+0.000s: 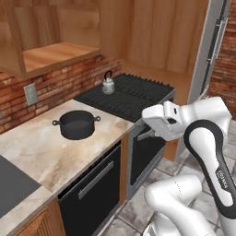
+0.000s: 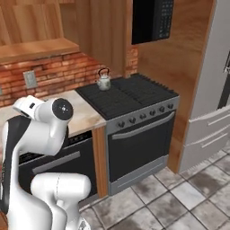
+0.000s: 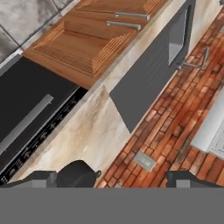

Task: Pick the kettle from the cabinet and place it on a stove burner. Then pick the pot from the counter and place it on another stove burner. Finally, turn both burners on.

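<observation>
The kettle (image 1: 108, 84) (image 2: 103, 81), small and whitish with a black arched handle, stands on the back left burner of the black stove (image 1: 133, 99) (image 2: 134, 96). On the beige counter (image 1: 41, 147) (image 2: 83, 114), left of the stove, sits the dark pot (image 1: 77, 124) with its two loop handles. In the hand view the pot (image 3: 76, 174) shows at the bottom edge. My gripper (image 3: 114, 179) is open, its fingertips (image 3: 41, 178) far apart with nothing between them. It hovers to the right of the pot and apart from it. The wooden cabinet (image 1: 55, 53) hangs above with a bare shelf.
A black dishwasher front (image 1: 92, 184) lies under the counter. A dark grey flat panel (image 1: 11, 184) (image 3: 148, 74) is set in the counter's left end. The brick wall carries an outlet (image 1: 31, 93) (image 3: 144, 161). A microwave (image 2: 152, 20) hangs over the stove, and a steel fridge (image 2: 211, 90) stands right.
</observation>
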